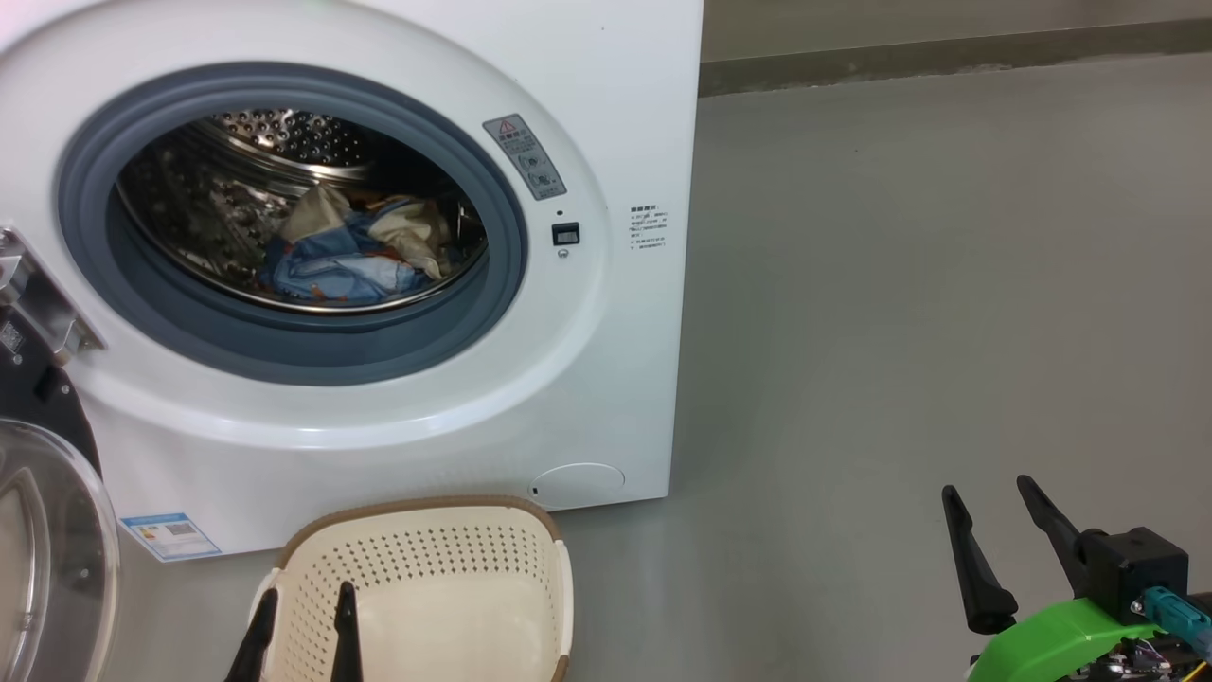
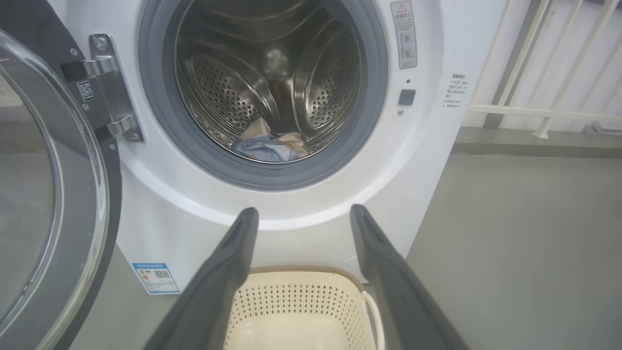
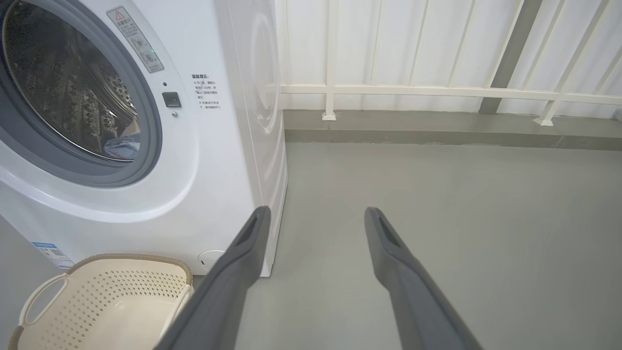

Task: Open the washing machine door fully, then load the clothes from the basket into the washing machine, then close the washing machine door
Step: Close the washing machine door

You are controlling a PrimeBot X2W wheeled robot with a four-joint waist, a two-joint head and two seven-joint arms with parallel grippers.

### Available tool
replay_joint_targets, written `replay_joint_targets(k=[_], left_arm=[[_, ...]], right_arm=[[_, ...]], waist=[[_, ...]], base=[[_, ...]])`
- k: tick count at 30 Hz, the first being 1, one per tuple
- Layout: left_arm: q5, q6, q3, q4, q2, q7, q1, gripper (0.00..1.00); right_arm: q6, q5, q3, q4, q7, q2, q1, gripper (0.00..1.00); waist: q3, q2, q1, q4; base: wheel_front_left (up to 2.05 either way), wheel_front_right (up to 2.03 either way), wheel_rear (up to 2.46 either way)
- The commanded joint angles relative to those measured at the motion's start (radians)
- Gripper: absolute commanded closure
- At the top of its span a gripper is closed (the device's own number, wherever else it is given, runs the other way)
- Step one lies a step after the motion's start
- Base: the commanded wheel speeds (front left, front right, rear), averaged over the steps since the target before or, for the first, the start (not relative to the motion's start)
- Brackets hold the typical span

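Observation:
The white washing machine (image 1: 625,114) stands with its door (image 1: 47,530) swung wide open to the left, glass bowl facing me. The clothes (image 1: 360,256), blue and cream, lie inside the steel drum; the left wrist view shows the same clothes (image 2: 272,146). On the floor in front of the machine stands the cream basket (image 1: 426,587), nothing visible inside it. My left gripper (image 1: 303,606) hovers open over the basket's near side. My right gripper (image 1: 989,493) is open above the bare floor at lower right, far from the machine.
Grey floor (image 1: 900,332) stretches to the right of the machine. A low kerb and white railing (image 3: 437,92) run along the back. The open door (image 2: 53,194) takes up the space at the machine's left.

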Motion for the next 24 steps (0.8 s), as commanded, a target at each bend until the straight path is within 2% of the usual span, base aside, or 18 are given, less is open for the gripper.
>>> replay_joint_targets(k=[1, 8, 18, 24], left_arm=[[0.016, 0.011, 0.031, -0.025, 0.019, 0.001, -0.034, 0.0], [0.015, 0.018, 0.025, -0.027, 0.018, 0.003, -0.034, 0.0], [0.014, 0.015, 0.02, -0.032, 0.02, -0.002, -0.035, 0.0], [0.025, 0.016, 0.019, -0.041, 0.03, -0.005, -0.034, 0.0]], right_arm=[[0.004, 0.002, 0.019, -0.023, -0.006, -0.011, -0.014, 0.0], [0.004, 0.005, 0.018, -0.021, -0.005, -0.011, -0.016, 0.0], [0.004, 0.016, 0.016, -0.02, -0.001, -0.011, -0.011, 0.0], [0.004, 0.017, 0.017, -0.019, -0.001, -0.011, -0.013, 0.0]], waist=[[-0.001, 0.0, 0.0, 0.001], [-0.005, 0.0, 0.0, 0.008], [-0.004, 0.0, 0.0, 0.026], [-0.005, 0.0, 0.0, 0.036]], base=[[-0.17, 0.17, 0.0], [-0.81, 0.81, 0.0], [-1.79, 1.79, 0.0], [-1.19, 1.19, 0.0]])
